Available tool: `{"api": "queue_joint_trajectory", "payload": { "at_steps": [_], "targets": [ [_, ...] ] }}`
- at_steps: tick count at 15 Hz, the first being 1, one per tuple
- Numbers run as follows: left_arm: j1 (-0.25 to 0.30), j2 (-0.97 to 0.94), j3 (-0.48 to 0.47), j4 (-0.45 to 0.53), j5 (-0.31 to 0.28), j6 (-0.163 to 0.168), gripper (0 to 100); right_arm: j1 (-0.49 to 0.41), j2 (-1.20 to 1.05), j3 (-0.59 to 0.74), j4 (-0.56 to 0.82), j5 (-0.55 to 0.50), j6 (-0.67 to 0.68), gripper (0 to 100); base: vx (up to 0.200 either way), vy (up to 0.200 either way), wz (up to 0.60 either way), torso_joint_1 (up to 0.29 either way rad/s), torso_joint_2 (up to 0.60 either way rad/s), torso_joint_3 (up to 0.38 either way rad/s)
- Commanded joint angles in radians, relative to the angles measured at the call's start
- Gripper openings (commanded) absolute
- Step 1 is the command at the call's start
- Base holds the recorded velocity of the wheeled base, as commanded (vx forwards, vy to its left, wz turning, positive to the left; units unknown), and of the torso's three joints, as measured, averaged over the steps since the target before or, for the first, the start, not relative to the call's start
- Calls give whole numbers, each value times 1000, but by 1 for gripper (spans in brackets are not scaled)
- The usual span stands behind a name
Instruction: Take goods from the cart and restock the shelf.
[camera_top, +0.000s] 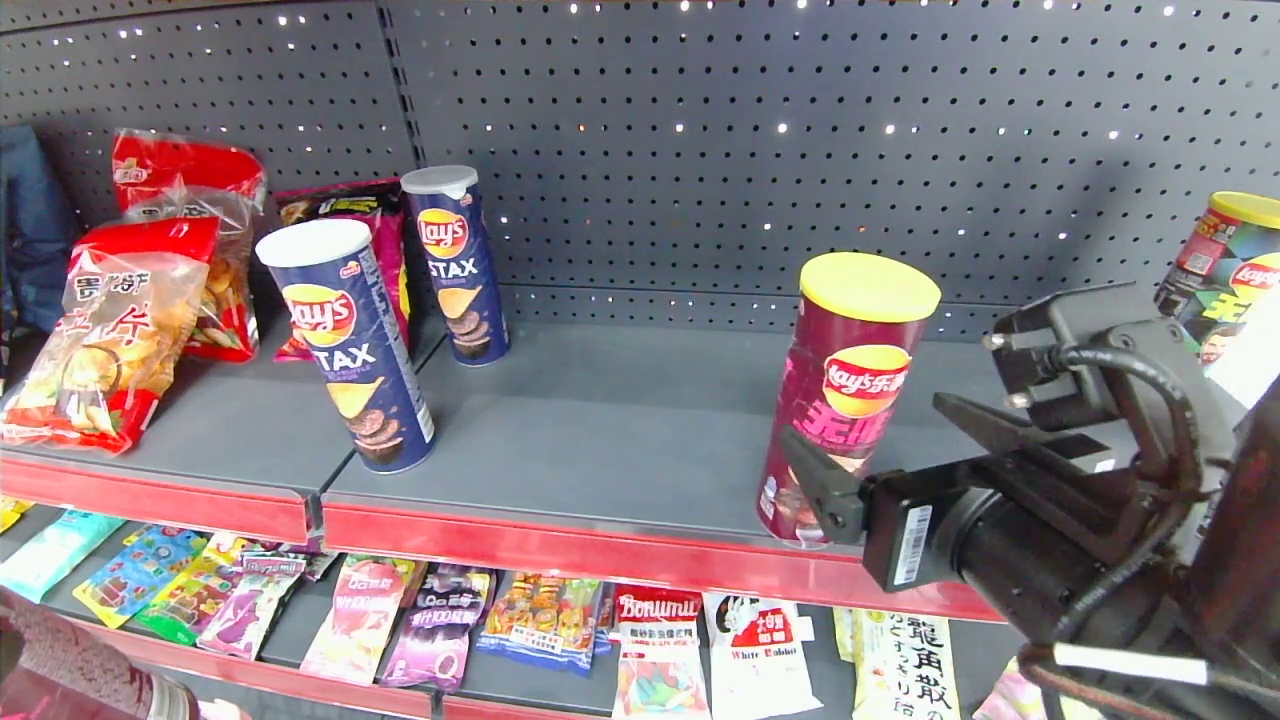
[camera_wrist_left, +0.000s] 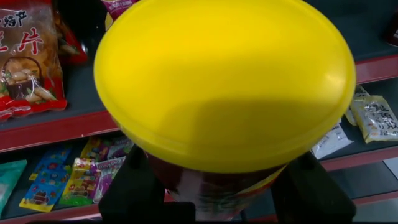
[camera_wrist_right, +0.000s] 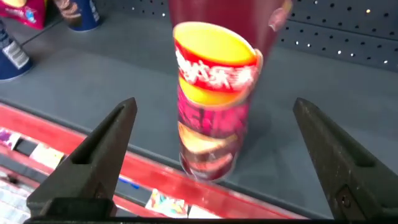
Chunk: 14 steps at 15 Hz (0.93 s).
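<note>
the right gripper (camera_wrist_right: 214, 106) hangs wide open at the front of the grey shelf (camera_top: 600, 430), one finger on each side of a maroon chip can (camera_top: 850, 400) and neither seen to touch it. the maroon chip can stands upright under its yellow lid, close to the shelf's red front lip (camera_top: 560, 550), well right of the other stock. the left gripper (camera_wrist_left: 221, 186) is closed on a second yellow-lidded can (camera_wrist_left: 224, 81), its dark fingers (camera_wrist_left: 130, 186) pressed to either side of the can's body just below the lid, out in front of the shelving. further left on the shelf stand two dark blue chip cans, the nearer blue can (camera_top: 348, 345) by the front lip and the farther blue can (camera_top: 455, 265) nearer the pegboard back (camera_top: 800, 150). red snack bags (camera_top: 100, 330) lean at the far left. another yellow-topped can (camera_top: 1225, 260) shows at the right edge. flat snack packets (camera_top: 440, 620) lie in a row on the lower shelf.
</note>
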Motion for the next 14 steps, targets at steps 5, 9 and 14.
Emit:
{"api": "queue_joint_trajectory", "payload": {
  "at_steps": [5, 9, 14],
  "targets": [
    [0, 12, 1, 0, -1, 0, 0, 13, -147, 98, -1, 9, -10, 100, 0, 0, 0, 0, 0, 0],
    [0, 7, 13, 0, 0, -1, 0, 3, -225, 101, -1, 44, -31, 100, 0, 0, 0, 0, 0, 0],
    [0, 9, 13, 0, -1, 0, 0, -109, -300, 100, -2, 221, -82, 100, 0, 0, 0, 0, 0, 0]
  ]
}}
